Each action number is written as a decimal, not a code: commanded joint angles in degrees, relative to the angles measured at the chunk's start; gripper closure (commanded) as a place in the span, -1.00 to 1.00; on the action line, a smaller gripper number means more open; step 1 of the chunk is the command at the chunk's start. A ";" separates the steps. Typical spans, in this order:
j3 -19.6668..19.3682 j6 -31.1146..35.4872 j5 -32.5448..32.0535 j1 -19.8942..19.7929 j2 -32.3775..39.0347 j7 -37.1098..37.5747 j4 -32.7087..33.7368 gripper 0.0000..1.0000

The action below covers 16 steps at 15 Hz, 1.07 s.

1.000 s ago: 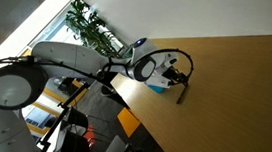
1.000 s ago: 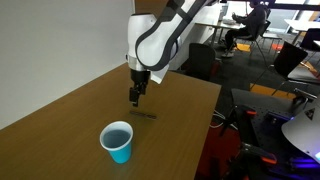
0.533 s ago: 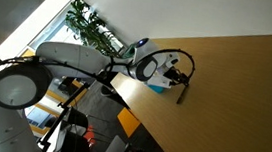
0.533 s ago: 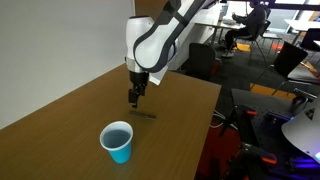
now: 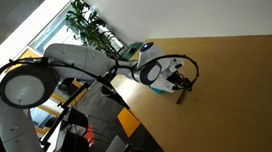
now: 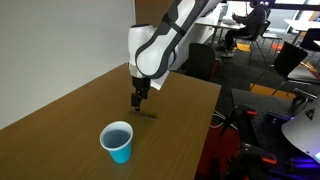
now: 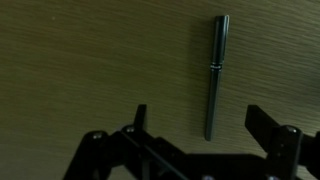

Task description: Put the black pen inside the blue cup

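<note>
Wooden bench (image 6: 60,115) underneath, blurred office (image 6: 270,40) behind. See the black pen (image 6: 143,114) lying flat on the wood, and the blue cup (image 6: 118,141) upright and mouth-up nearby, apart from the pen and closer to the camera in an exterior view. Note the fingers (image 7: 262,125) spread wide, pinching nothing, hanging low just above the pen.

In the wrist view, find the pen (image 7: 214,75) running straight away from the fingers, crosswise to their closing line. Keep that alignment; no twist of the wrist looks needed. Fix two other things before descending, going by this view:

- Slide sideways a little, since the pen sits off-centre, nearer one finger than the other.
- Move forward along the pen, since only its near end lies level with the fingertips. Aim for the middle, or a pinch at the end will probably let it droop or swing.

Then lower until the tips almost touch the wood, and close gently so the thin round shaft does not roll or squirt out. Lift clear of the bench before travelling. Over the cup, tip the pen toward upright and bring its lower end inside the rim before letting go. Expect a light cup that tips easily, so avoid nudging its wall.
</note>
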 commanded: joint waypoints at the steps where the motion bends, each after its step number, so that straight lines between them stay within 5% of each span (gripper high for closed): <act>1: -0.47 0.44 -1.08 0.38 2.40 2.26 2.35 -1.00; 7: -1.19 0.69 -1.72 1.67 4.91 4.01 4.97 -0.96; 12: -1.64 0.57 -2.76 2.59 5.80 5.38 6.01 -0.10; 16: -2.08 0.62 -3.27 3.16 6.28 5.93 6.29 0.32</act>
